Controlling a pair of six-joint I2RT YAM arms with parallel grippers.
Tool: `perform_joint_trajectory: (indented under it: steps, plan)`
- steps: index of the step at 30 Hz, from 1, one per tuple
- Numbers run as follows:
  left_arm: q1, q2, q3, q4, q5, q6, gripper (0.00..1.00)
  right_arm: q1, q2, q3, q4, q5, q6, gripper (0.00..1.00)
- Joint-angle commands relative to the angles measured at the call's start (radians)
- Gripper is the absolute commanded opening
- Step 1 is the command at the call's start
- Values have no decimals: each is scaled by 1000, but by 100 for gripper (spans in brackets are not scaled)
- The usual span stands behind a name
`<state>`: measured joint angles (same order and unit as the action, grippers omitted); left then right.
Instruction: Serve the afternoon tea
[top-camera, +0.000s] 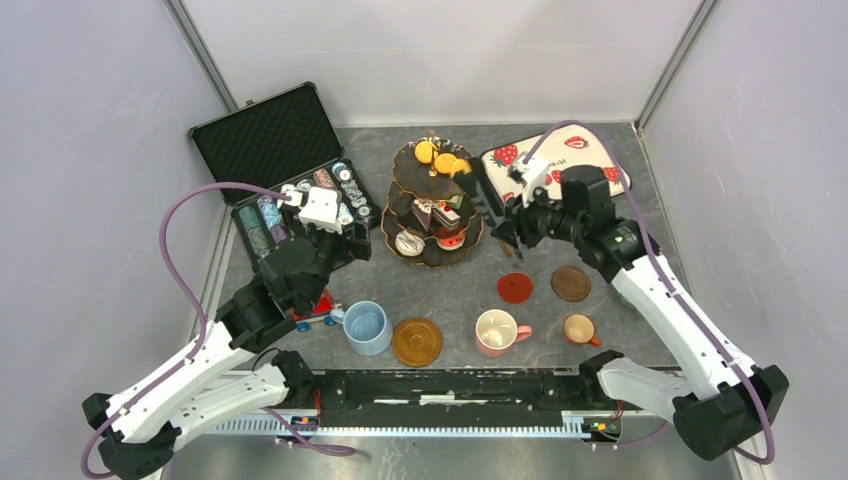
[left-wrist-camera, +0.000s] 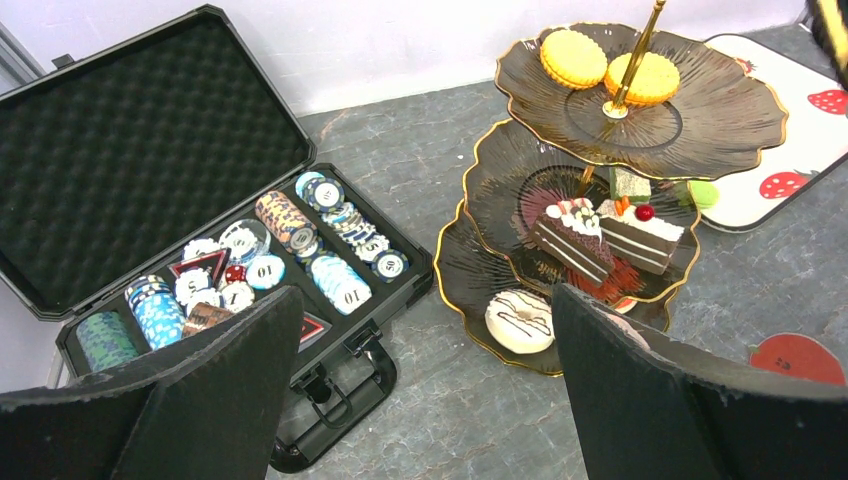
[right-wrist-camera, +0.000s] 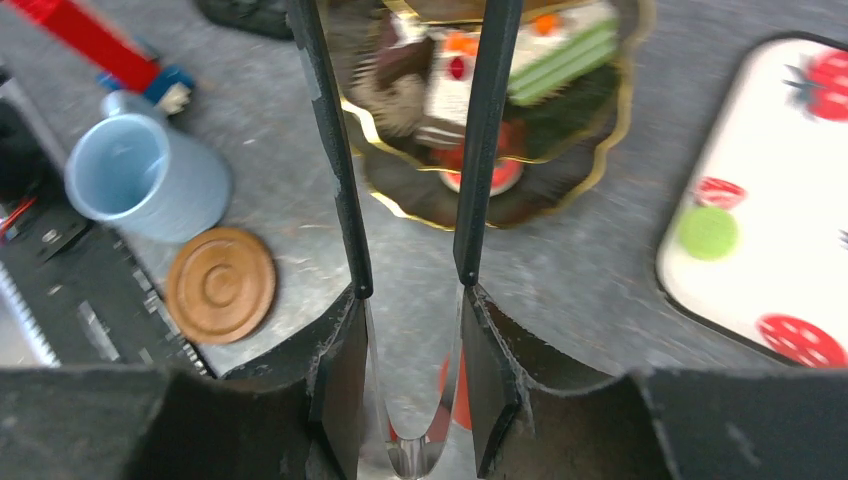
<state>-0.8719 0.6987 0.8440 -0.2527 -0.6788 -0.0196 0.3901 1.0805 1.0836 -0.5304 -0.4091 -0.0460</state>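
Right claw (right-wrist-camera: 415, 345) pinches tongs (right-wrist-camera: 487, 130) reaching over the three-tier stand (left-wrist-camera: 500, 190); left claw (left-wrist-camera: 425, 300) hangs spread wide above the desk (top-camera: 450, 300).

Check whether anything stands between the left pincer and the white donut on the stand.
Yes: the right end of the open poker-chip case and a strip of bare table lie between the open left pincer and the white donut on the bottom tier of the stand.

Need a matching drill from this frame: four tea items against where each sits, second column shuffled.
Items:
1. orange macarons
2. cake slices
3. white donut
4. blue mug

Places:
A. bottom tier
B. on the table beside the red toy car
C. top tier
D. middle tier

Pairs: 1-C, 2-D, 3-A, 4-B
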Motion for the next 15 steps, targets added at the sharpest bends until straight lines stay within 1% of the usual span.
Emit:
perform_joint_trajectory:
  steps: [1, 3, 8, 15]
  plan:
    - [4, -5, 16, 20, -16, -23, 99, 78, -18, -23, 77, -27, 8, 18]
    - [4, -6, 15, 20, -19, -22, 99, 106, 0, -14, 80, -19, 13, 18]
    - [4, -5, 15, 19, -21, -22, 99, 172, 54, 40, 55, 56, 11, 19]
    - [4, -13, 15, 20, -25, -18, 99, 283, 132, 125, 69, 144, 39, 21]
